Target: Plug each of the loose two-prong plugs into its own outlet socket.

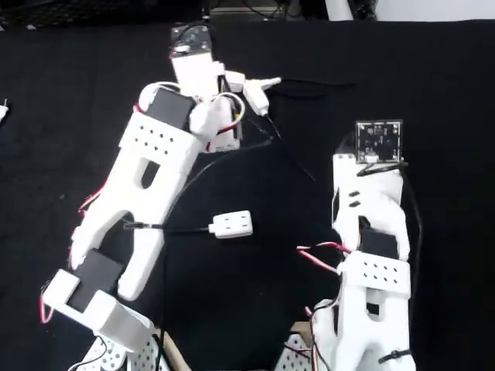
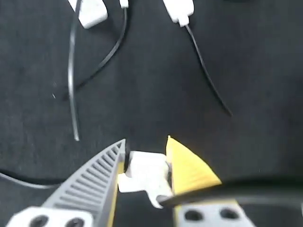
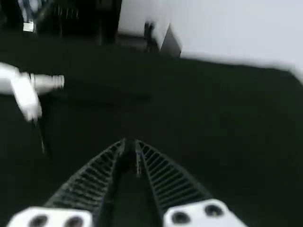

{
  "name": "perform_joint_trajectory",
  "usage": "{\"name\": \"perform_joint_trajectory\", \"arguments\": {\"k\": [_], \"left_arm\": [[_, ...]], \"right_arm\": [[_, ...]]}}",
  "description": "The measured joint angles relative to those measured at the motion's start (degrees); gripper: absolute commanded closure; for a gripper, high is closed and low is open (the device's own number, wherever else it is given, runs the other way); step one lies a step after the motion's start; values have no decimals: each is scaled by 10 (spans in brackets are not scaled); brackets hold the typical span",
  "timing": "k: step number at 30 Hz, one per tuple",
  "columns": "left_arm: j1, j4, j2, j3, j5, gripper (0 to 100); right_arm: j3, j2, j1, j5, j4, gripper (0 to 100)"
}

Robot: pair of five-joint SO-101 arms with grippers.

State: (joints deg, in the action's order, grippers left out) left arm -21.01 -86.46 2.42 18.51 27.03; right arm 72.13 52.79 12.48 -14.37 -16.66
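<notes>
Left pincer (image 2: pixel 145 150) noted clenched on a white two-prong plug (image 2: pixel 144 172), taken across its body, at the far middle of the bench (image 1: pixel 441 77). Right pincer (image 3: pixel 130 150) seen pressed together on nothing. Plug judged light and rigid, its cord pliant and liable to tug; prongs best left free. The grip itself is given by the left wrist view; the outlet socket (image 1: pixel 232 224), well apart at mid-bench, is given by the high view.

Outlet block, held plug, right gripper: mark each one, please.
outlet block (image 1: pixel 233 224), high view, middle of its white face.
held plug (image 2: pixel 144 171), left wrist view, its white body.
right gripper (image 3: pixel 131 145), right wrist view, between its fingertips.
</notes>
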Motion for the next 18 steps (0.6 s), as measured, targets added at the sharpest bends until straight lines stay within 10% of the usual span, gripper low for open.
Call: {"name": "perform_joint_trajectory", "arguments": {"k": [18], "left_arm": [[-41,-131,158,65,192,972]], "right_arm": [[87,38,36,108,-177,985]]}}
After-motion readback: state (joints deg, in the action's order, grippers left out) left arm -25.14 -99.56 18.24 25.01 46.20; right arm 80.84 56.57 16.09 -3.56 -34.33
